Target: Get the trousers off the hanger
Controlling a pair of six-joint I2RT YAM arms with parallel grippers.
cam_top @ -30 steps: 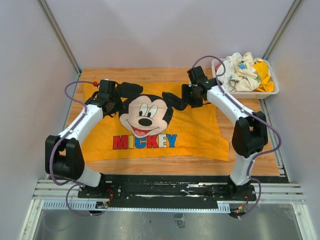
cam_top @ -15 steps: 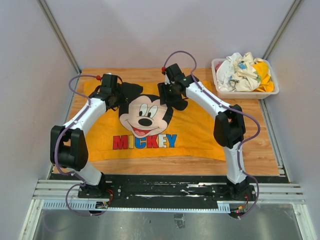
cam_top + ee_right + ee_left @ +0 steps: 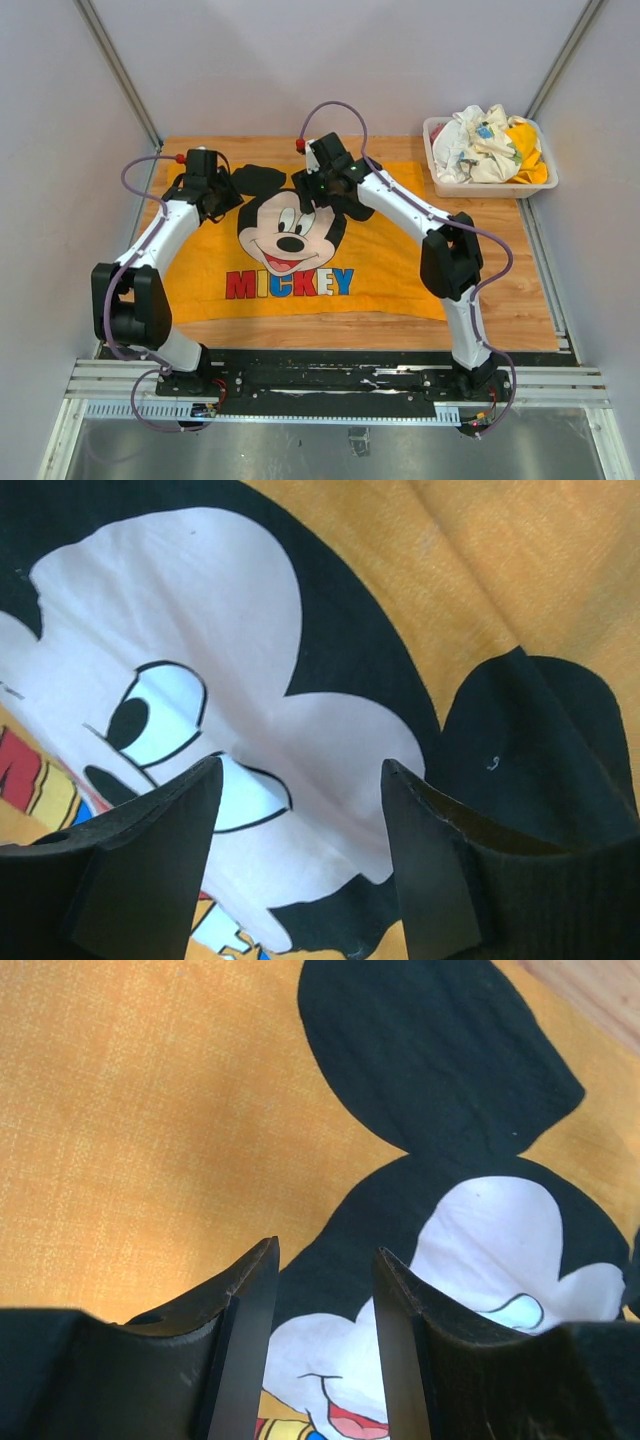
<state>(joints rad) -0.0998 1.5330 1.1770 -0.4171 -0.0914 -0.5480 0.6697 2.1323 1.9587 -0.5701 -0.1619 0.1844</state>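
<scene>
Right gripper [image 3: 300, 770] has swung left from beside the white bin [image 3: 546, 183] to above Mickey's face on the yellow printed cloth [image 3: 400, 255], which lies flat on the wooden table [image 3: 510, 300]. Crumpled garments [image 3: 480, 140] fill the bin; which are trousers cannot be told. Left gripper [image 3: 325, 1255] and right both gape, empty.

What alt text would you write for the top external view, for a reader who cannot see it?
Two robot arms reach over an orange Mickey Mouse cloth spread flat on a wooden table, the left gripper and right gripper poised near Mickey's ears. A white bin of crumpled clothes sits at the far right corner.
</scene>
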